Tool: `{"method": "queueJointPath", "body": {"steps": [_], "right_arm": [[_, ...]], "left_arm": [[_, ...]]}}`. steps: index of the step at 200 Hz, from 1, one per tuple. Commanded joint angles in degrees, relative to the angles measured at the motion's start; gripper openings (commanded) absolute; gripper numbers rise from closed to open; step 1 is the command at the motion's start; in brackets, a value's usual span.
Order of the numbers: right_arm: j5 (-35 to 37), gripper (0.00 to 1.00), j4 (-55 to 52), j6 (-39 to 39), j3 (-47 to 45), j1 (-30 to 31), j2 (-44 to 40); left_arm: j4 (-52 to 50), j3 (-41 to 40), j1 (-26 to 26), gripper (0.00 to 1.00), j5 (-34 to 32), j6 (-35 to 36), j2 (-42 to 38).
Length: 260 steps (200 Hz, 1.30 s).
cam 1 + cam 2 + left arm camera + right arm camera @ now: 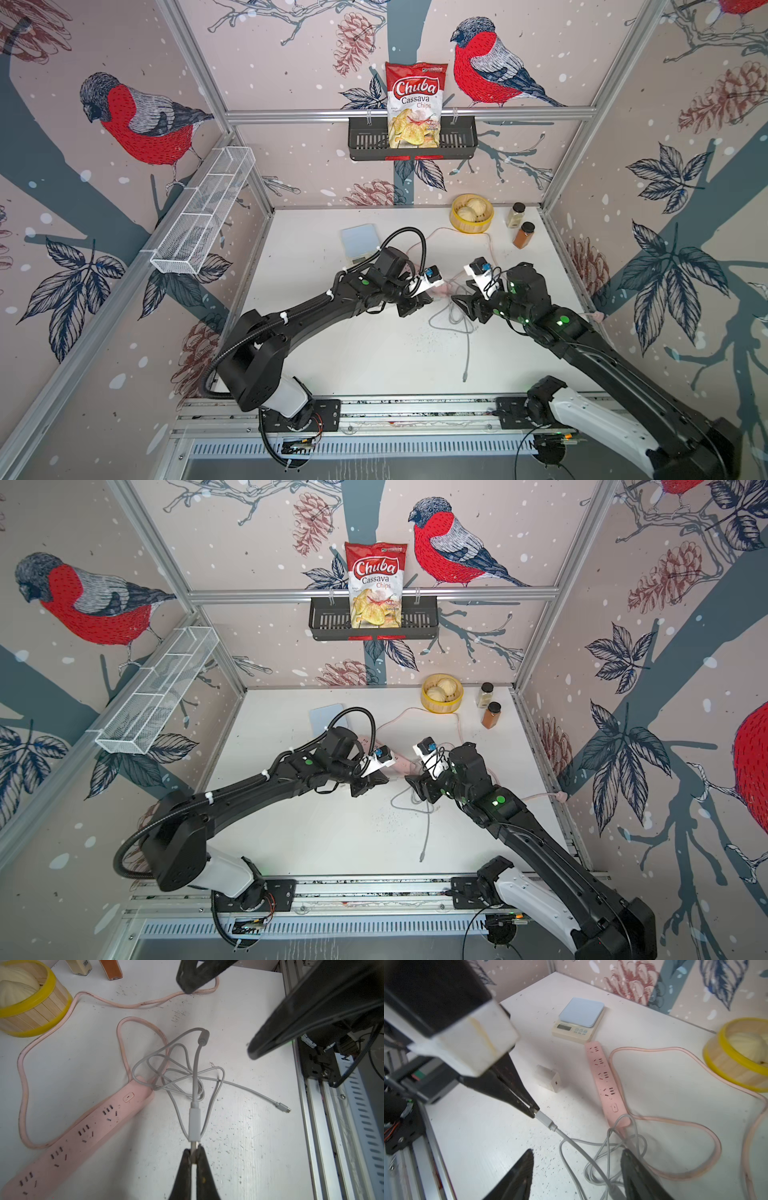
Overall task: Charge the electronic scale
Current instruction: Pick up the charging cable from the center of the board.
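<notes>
We're pinching the USB plug (194, 1124) in our left gripper (193, 1157), the grey cable (195, 1059) trailing; our right gripper (577, 1165) is gaping open.

In both top views the left arm covers most of the front strip of the scale (358, 237), and the pink power strip (401, 766) is mostly buried under the two grippers. From the left wrist, the cable plug (194, 1124) has its metal tip showing between the fingers of the pinched left gripper (194, 1150), and the brown jar (111, 969) and pale jar (80, 967) are chopped down to their bases. From the right wrist the scale's display is too small to read, the steamer basket (737, 1064) is cut by the edge, and the cable tangle (612, 1157) goes kinda smeary by the right gripper (577, 1150)
</notes>
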Motion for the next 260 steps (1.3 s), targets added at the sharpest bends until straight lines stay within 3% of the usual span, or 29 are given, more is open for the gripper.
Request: {"method": "queueJointPath", "body": {"steps": [1, 38, 90, 122, 152, 178, 213, 230, 246, 260], "right_arm": [[-8.82, 0.74, -1.52, -8.06, -0.32, 1.40, 1.29], [-17.47, 0.75, 5.54, -5.36, -2.27, 1.91, 2.49], [-16.97, 0.68, 6.96, -5.40, -0.68, 4.71, 4.98], [-17.68, 0.56, 7.10, -6.34, 0.75, 5.72, 8.16], [-18.10, 0.38, 7.39, -7.33, 2.11, 6.94, 10.47], [-18.16, 0.20, 10.46, -7.36, 1.31, 7.05, 9.87], [-18.20, 0.07, 12.10, -7.09, 0.54, 6.96, 8.53], [-18.25, 0.09, 12.07, -6.94, 0.26, 6.96, 8.23], [-18.30, 0.27, 12.36, -6.30, -0.07, 6.96, 7.79], [-18.75, 0.35, 12.77, -5.94, -0.34, 6.92, 7.27]], "left_arm": [[-8.11, 0.74, 1.32, 0.00, 4.94, 5.36, -3.16], [-10.56, 1.21, 1.93, 0.00, 7.72, 6.65, -6.98], [-14.72, 2.35, 1.92, 0.00, 8.61, 8.23, -6.95], [-15.30, 3.01, 1.92, 0.00, 10.24, 8.15, -6.75], [-15.08, 3.27, 2.16, 0.00, 11.70, 8.32, -7.09], [-14.90, 3.18, 3.05, 0.00, 14.10, 8.50, -7.19], [-14.48, 2.68, 4.10, 0.00, 14.55, 8.55, -7.52], [-14.30, 2.34, 4.37, 0.00, 14.51, 8.57, -7.45], [-14.33, 2.18, 4.58, 0.00, 14.84, 8.76, -7.19], [-14.44, 2.40, 4.81, 0.00, 15.19, 8.85, -6.86]]}}
